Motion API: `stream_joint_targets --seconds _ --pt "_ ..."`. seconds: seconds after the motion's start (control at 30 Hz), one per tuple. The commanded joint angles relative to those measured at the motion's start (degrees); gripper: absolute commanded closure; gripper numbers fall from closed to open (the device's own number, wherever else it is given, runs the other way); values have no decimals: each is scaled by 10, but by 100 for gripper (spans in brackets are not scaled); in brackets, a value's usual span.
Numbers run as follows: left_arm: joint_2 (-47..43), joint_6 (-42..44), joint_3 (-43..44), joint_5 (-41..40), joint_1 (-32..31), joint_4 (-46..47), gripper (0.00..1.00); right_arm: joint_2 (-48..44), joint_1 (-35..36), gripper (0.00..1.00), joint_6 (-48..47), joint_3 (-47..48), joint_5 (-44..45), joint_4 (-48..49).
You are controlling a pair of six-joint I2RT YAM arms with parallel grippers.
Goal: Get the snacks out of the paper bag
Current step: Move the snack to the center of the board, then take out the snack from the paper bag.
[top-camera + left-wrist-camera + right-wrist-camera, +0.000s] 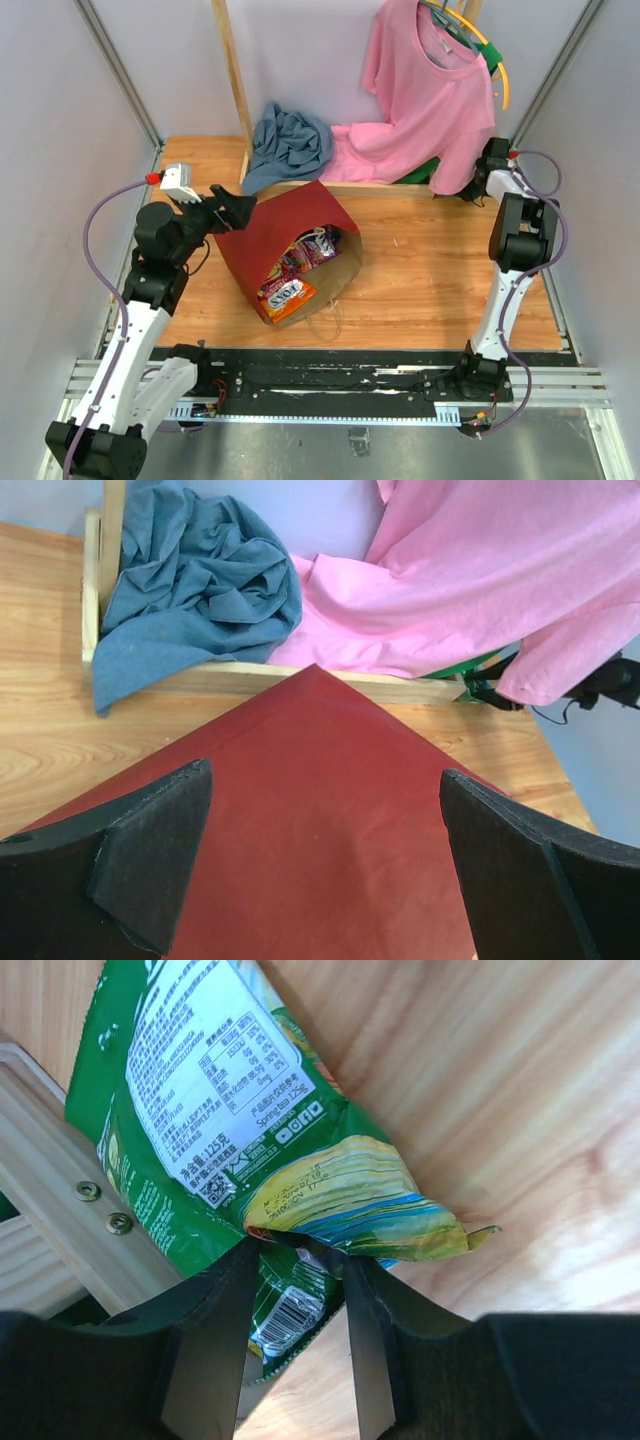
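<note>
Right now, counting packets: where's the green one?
Right wrist view: green packet pinched in the right gripper, beside the wooden frame under the pink shirt.

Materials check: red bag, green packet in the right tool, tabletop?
The paper bag: matte dark red outside, brown kraft inside the mouth; looks like stiff paper. The green packet: glossy printed film, probably plastic; it crinkles and catches light. The table: visible grain, satin sheen; solid wood or laminate, cannot tell.

Paper bag (285, 240) on table (440, 270), snacks (295, 275) in mouth; cloth (290, 140) behind, shirt (420, 100) right of cloth, seemingly hanging.
</note>
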Motion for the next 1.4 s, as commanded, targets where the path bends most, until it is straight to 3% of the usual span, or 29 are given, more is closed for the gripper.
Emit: stream_joint_targets --seconds 0.0,0.27,0.37,0.6,0.87,0.97,1.1,1.37 --pt "-6 6 35 7 -1 -19 0 35 26 60 36 28 24 -45" --pt "-10 6 57 11 -1 -35 0 -48 57 59 55 -48 38 6" --pt "-10 8 66 14 -1 -42 0 -119 52 48 57 -106 39 26" --pt "-12 -8 68 25 -1 -37 0 -364 32 20 60 -279 36 59" --pt "-17 -13 49 32 0 -14 0 -696 65 16 47 -539 44 23" --pt "-11 -13 52 37 -1 -6 0 -821 158 15 47 -641 90 9" --pt "-7 -24 47 54 -1 18 0 -865 332 13 25 -647 181 -66" --pt "14 -38 51 76 -1 35 0 -639 692 13 -111 -517 312 -65"
